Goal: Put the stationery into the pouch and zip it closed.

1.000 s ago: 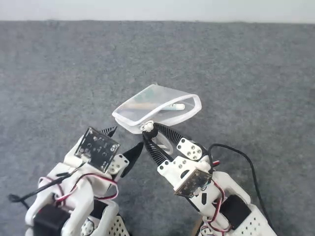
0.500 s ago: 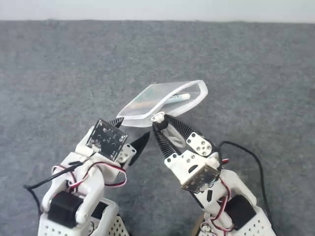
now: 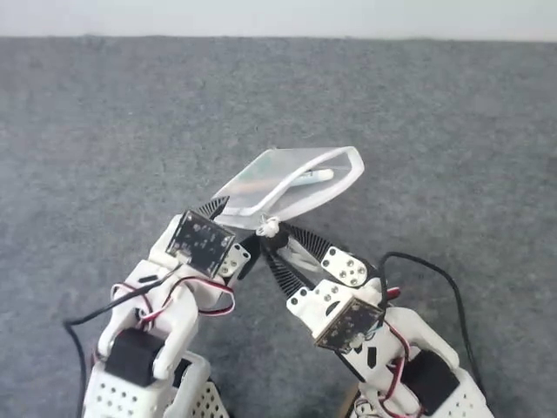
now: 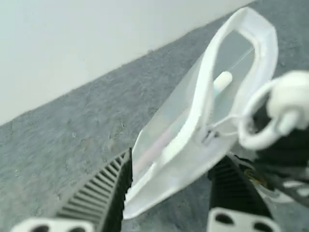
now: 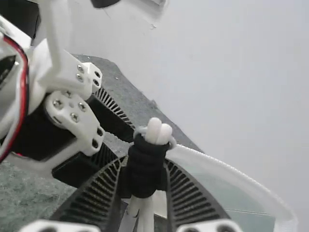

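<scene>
**Clerk:** Begin at the jaws. What of the right arm?

**Inspector:** The right gripper (image 5: 145,154) had its jaws closed tight on the zip pull (image 5: 157,130). The pull's white bead stood out just past the ribbed fingers (image 5: 186,193). The high view agreed, showing the pull pinched at that gripper's tip.

**Clerk:** And the left?

**Inspector:** The left gripper (image 4: 174,164) had its jaws wide apart. The near end of the pouch (image 4: 193,125) lay between them. One finger met the pouch's edge, and the other stood just beside its opposite side. I noted no squeeze on the plastic.

**Clerk:** How close were the two grippers?

**Inspector:** They were just beside each other, both at the pouch's near end. In the left wrist view the pull's ring hung close to the jaw on the right.

**Clerk:** Where was the pouch itself?

**Inspector:** It was in front of both arms, about midway across the table (image 3: 104,131), and it was tilted. It was clear plastic with a white rim. The rim gaped in a loop at the end away from the arms, so the mouth was open there.

**Clerk:** And the stationery?

**Inspector:** A pale pen (image 3: 318,174) lay inside, towards the open far end. A longer, faint item showed through the plastic beside it, but I could not identify it.

**Clerk:** Surroundings?

**Inspector:** A grey, carpet-like covering lay over the table, and a pale wall (image 3: 278,17) stood behind its far edge.
</scene>
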Motion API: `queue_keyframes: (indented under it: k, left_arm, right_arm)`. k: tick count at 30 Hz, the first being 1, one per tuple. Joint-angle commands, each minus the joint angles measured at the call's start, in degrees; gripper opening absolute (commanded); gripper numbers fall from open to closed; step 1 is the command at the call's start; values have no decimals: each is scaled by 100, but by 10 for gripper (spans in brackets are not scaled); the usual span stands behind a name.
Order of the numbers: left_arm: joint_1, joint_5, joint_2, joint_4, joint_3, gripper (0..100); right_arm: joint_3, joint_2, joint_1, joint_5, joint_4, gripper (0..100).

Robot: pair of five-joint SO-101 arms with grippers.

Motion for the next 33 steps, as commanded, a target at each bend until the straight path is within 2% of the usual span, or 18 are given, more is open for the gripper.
queue_keyframes:
  k: [1, 4, 9, 11, 20, 23, 29, 33]
  left_arm:
    - [18, 123, -527, -237, 13, 239]
    - [53, 123, -826, -255, 224, 239]
    - [712, 123, -1231, -281, 699, 239]
    - [774, 123, -1398, -431, 848, 235]
    - [774, 88, -1477, -1662, 1648, 58]
    - [774, 88, -1486, -1662, 1640, 13]
    - [774, 105, -1486, -1635, 1640, 9]
    - [774, 114, -1486, -1284, 1543, 9]
  right_arm:
    - [-378, -119, -84, 62, 13, 6]
    - [-378, -119, -84, 62, 13, 6]
    - [-378, -119, -84, 62, 22, 6]
    - [-378, -119, -84, 62, 22, 6]
    - [-387, -119, -84, 62, 22, 6]
    - [-387, -119, -75, 62, 4, 6]
    - [-387, -119, -48, 44, -57, 6]
    - [-352, -119, 356, 18, -470, 6]
